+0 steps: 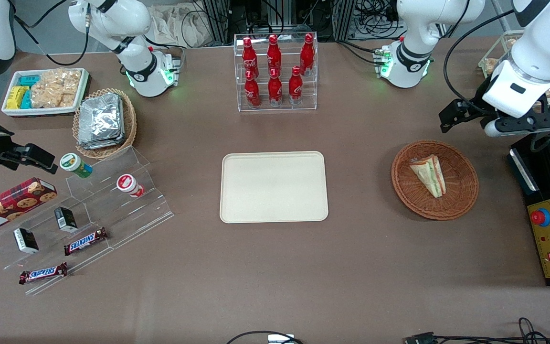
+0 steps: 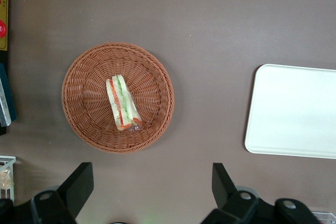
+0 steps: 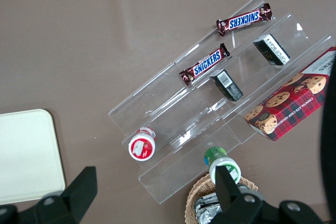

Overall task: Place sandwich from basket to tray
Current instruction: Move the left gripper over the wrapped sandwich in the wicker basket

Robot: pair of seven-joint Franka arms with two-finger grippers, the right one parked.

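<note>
Brown table (image 1: 275, 267) carries everything. Cream tray (image 1: 274, 187) lies flat at the middle, nothing on it. Wicker basket (image 1: 435, 179) sits beside the tray toward the working arm's end, well apart from it, with bare table between. Sandwich (image 1: 428, 175) lies inside the basket on its side, roughly centred, pointed end nearer the front camera; in the wrist view the green and orange-red layers show along its edge (image 2: 123, 103).

Gripper (image 2: 152, 184) hangs high above the table, off the basket rather than over it, fingers (image 2: 79, 182) spread wide, nothing held. In the front view the gripper body (image 1: 518, 122) is farther from the camera than the basket and near the black control box (image 1: 549, 217).

Step in hand, as I judge it: the approach, with no grasp yet and the task barely begun. Next move calls for bringing the gripper over the sandwich, lining the fingers across its narrow thickness, then descending into the basket to close on it. Clear wrap looks slippery and the bread soft, so a gentle squeeze; watch the basket rim on the way down.

Coke bottle rack (image 1: 275, 71) and snack shelf (image 1: 89, 210) lie clear of the path.
</note>
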